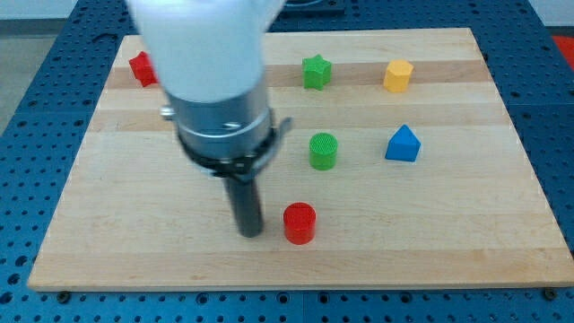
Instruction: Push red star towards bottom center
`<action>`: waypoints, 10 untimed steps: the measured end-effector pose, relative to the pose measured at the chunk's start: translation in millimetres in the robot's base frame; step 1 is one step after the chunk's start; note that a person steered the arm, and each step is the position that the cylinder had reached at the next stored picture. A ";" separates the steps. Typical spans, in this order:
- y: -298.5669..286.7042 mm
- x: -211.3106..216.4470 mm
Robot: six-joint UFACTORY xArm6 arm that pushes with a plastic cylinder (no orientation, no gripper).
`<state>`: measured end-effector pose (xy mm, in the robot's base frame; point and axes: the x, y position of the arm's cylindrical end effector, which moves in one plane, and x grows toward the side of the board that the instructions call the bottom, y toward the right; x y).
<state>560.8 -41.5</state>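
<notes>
Seen at the view's top left corner of the wooden bench: the red star, close to the far edge, its right side hidden behind the pale arm housing, only a few blunt red points showing, enough to suggest the shape but not confirm it. Well apart from it, down near the bottom centre: my tip, resting on the board just left of the red cylinder, near but apparently not touching. No pincer fitted here, only a plain dark rod, so nothing to report as wide, narrow or holding. Judged from this layout, task not yet begun: tip placed on the wrong side of the star, needing to travel to the view's top, behind the block, before any push downward and rightward. Likely hazard: the red cylinder sitting near the target zone. Scattered across the right half, clear of that path: green star, yellow block, green cylinder, blue triangular block.
</notes>
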 end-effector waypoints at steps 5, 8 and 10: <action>71.7 5.9; -208.4 -44.1; -261.1 -187.2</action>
<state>373.6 -302.6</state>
